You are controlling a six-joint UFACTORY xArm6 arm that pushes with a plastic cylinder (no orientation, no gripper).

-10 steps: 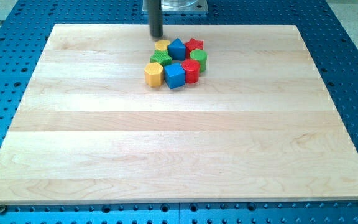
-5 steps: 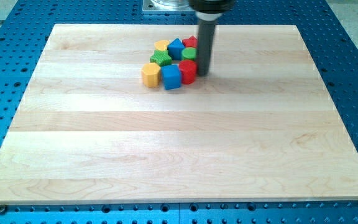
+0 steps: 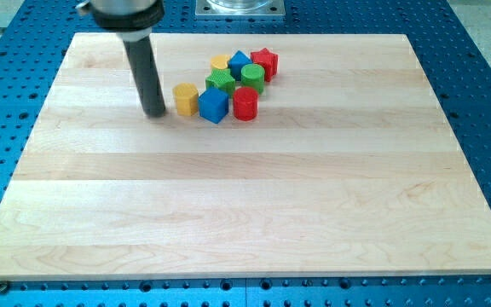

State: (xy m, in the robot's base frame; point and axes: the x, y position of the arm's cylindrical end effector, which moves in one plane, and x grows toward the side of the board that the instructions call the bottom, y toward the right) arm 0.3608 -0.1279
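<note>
My tip (image 3: 154, 112) rests on the wooden board (image 3: 228, 213) just left of a yellow hexagonal block (image 3: 186, 99), with a narrow gap between them. To that block's right sit a blue cube (image 3: 214, 106) and a red cylinder (image 3: 245, 104). Behind them cluster a green star-shaped block (image 3: 222, 82), a green cylinder (image 3: 252, 76), a yellow block (image 3: 221, 62), a blue block (image 3: 239, 63) and a red star-shaped block (image 3: 264, 61).
The board lies on a blue perforated table (image 3: 476, 51). The arm's grey base plate (image 3: 239, 7) shows at the view's top edge, behind the blocks.
The rod swung from the cluster's right side to its left side. The yellow hexagon, blue cube and red cylinder have shifted leftward and spread from the rear blocks.
</note>
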